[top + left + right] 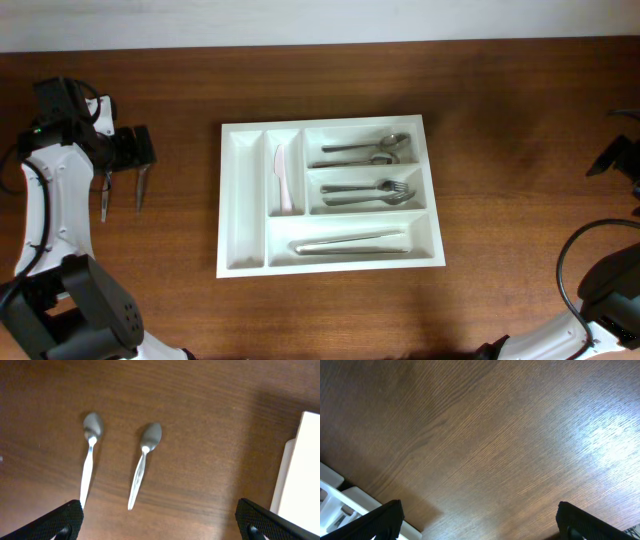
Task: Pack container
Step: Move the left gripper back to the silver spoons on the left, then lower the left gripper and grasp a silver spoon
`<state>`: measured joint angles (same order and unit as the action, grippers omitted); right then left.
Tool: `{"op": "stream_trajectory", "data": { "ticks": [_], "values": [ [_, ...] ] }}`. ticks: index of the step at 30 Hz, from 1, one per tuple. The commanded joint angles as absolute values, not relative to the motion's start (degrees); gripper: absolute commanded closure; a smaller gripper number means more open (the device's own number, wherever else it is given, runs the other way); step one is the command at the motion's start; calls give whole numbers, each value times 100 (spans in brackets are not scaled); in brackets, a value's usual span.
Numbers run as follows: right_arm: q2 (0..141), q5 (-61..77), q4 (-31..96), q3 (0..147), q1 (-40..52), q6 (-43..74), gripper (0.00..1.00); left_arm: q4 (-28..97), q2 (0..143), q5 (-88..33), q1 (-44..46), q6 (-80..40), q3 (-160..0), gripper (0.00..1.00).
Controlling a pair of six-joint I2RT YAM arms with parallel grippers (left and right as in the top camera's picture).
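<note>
The white container lies mid-table in the overhead view. It holds a white knife in a narrow slot, spoons, forks and long metal pieces in the wide slots. Its leftmost slot has nothing in it. Two metal spoons lie side by side on the wood, left of the container. My left gripper hovers over their handles, open and holding nothing. Far right, my right gripper is open above bare wood, with a container corner at its lower left.
The two loose spoons show just below the left gripper in the overhead view. The right gripper sits at the table's right edge. A pale wall runs along the table's far edge.
</note>
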<state>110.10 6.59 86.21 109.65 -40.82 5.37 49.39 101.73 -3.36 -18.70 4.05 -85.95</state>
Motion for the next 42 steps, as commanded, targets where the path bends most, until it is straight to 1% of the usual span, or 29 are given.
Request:
{"op": "stream_trajectory", "data": {
  "ticks": [1,9,14,25,30,38,42],
  "values": [
    [11041,690,8608,10949,-4051,491,1,4816,10433,-510,-1826,694,-8641,1],
    [11041,690,8608,10949,-4051,491,1,4694,11061,-469,-1826,674,-8650,1],
    [11041,690,8608,10949,-4051,491,1,4689,11299,-449,-1828,456,-8711,1],
    [11041,690,8608,10949,-4051,491,1,4670,11695,-364,-1811,467,-8733,1],
    [11041,690,8608,10949,-4051,491,1,4720,11841,-368,-1811,703,-8733,1],
    [11041,690,8608,10949,-4051,491,1,4777,11887,-362,-1828,753,-8733,1],
    [11041,690,8608,10949,-4051,491,1,4886,12031,-353,-1844,1013,-8733,1]
  ]
}}
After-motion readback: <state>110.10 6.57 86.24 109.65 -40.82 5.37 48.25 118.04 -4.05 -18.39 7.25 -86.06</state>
